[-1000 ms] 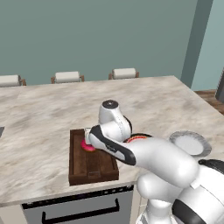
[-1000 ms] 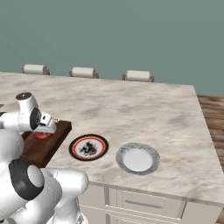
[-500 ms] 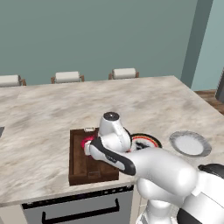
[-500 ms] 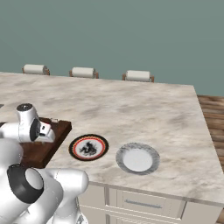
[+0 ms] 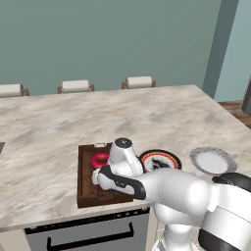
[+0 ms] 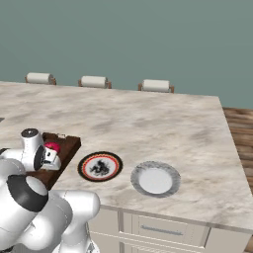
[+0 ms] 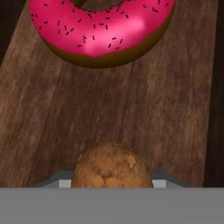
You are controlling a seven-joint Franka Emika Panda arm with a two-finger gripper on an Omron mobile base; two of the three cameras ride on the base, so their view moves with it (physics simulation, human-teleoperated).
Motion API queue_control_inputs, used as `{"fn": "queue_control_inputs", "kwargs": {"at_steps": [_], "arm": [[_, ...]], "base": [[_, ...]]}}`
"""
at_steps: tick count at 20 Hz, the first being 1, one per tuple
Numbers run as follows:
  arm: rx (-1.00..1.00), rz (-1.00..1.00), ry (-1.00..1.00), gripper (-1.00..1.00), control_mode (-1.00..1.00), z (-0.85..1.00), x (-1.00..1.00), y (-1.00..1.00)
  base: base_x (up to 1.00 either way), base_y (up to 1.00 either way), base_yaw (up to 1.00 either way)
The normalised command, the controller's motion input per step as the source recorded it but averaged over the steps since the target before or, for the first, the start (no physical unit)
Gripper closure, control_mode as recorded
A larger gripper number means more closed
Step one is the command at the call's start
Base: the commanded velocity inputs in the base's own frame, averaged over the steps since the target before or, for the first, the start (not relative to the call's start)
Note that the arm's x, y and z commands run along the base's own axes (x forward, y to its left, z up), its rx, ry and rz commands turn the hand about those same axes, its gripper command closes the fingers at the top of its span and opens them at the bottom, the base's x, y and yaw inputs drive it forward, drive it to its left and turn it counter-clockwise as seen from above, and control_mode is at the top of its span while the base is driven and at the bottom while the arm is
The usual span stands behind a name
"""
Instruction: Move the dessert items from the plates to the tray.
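Our pincer (image 7: 111, 183) is clenched on the knobbly brown cookie (image 7: 111, 168), and it has swung down low over the tray's (image 7: 175, 113) near end. Just beyond lies the glossy pink sprinkled doughnut (image 7: 103, 30) on grained dark wood. To the right, the patterned plate (image 5: 160, 160) and pale plate (image 5: 212, 160) sit bare, so we judge only the release remains.

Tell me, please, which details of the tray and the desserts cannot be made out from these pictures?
- Cookie: hand view, lower part cut off at the bottom; whether it rests on the tray is unclear.
- Doughnut: hand view, top cut off by the edge; the arm partly covers it in both base views.
- Tray's near end: left base view, hidden behind the arm.
- Jaws: their contact with the cookie is not visible.
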Motion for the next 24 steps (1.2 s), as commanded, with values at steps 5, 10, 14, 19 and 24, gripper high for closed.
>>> {"fn": "queue_control_inputs", "kwargs": {"at_steps": [5,10,14,19,24], "arm": [[0.0,0.0,0.06,1.0,-1.0,-0.04,0.0,0.3],[0.0,0.0,0.03,-1.0,-1.0,0.0,0.0,0.1],[0.0,0.0,0.0,-1.0,-1.0,0.0,0.0,0.0],[0.0,0.0,0.0,-1.0,-1.0,0.03,0.0,0.0],[-0.01,0.0,0.0,-1.0,-1.0,0.39,0.0,-0.08]], "base": [[0.0,0.0,0.0],[0.0,0.0,0.0],[0.0,0.0,0.0],[0.0,0.0,0.0],[0.0,0.0,0.0]]}}
